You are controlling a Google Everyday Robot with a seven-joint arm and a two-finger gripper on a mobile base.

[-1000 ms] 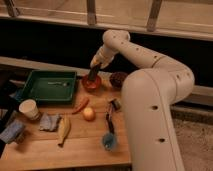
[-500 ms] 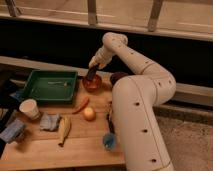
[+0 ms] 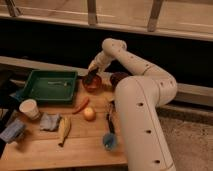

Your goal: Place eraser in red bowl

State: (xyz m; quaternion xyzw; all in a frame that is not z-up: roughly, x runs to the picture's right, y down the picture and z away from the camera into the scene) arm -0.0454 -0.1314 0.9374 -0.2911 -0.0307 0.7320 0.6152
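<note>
Gripper sits right over the red bowl, with its dark fingers tilted and opening above the bowl. Maroon bowl just right of it, partly behind the white arm. Green tray to the left. On the wooden table: paper cup, banana, carrot, round yellow fruit, blue-headed brush.
</note>
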